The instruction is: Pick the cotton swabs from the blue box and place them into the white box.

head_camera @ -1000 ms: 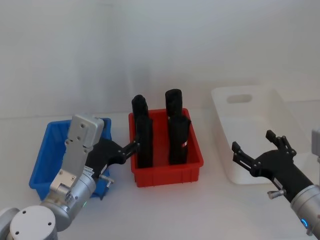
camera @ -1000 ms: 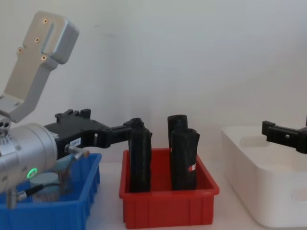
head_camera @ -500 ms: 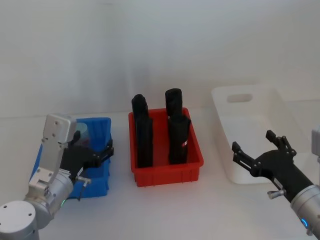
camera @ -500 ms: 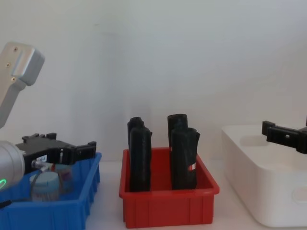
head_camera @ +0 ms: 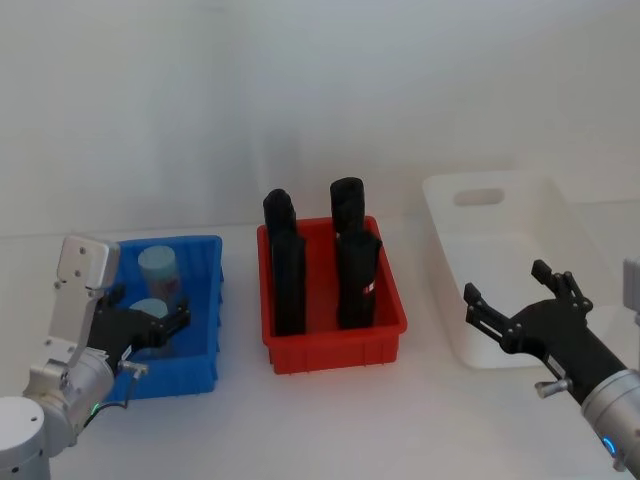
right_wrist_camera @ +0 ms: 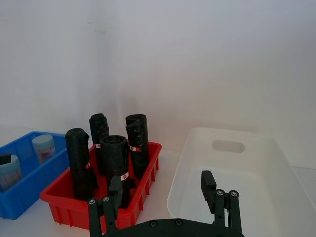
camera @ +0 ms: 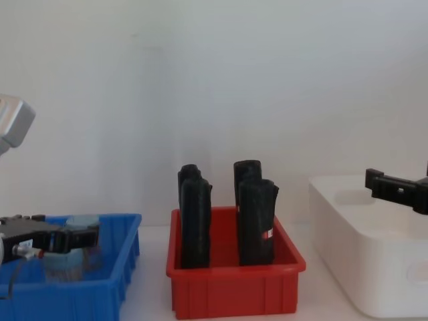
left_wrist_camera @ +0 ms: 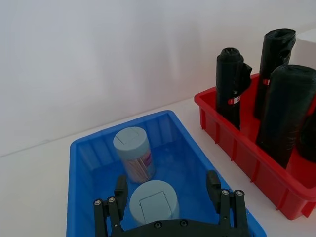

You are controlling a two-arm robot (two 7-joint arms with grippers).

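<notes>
The left gripper (left_wrist_camera: 167, 182) hangs open over the 6 o'clock end of the blue box (left_wrist_camera: 190, 163). The nearer jar (left_wrist_camera: 153, 203) stands upright, lid up, dead ahead at 12 o'clock and lined up between the fingers. A second jar (left_wrist_camera: 132, 150) stands just beyond, toward 11. The right gripper (head_camera: 505, 282), also open, waits by the white box (head_camera: 440, 215), far off at 3 o'clock, so the left arm is much nearer.

There are two small clear cylindrical jars of cotton swabs (left_wrist_camera: 133, 153) (left_wrist_camera: 153, 205) with pale blue-grey round lids, four tall black upright rolls (head_camera: 289, 285), and three plastic containers: one shallow rectangular blue bin (head_camera: 175, 375), one shallow rectangular red bin (head_camera: 335, 352) and one large white tub (head_camera: 447, 260), all on one white table (head_camera: 330, 430).
</notes>
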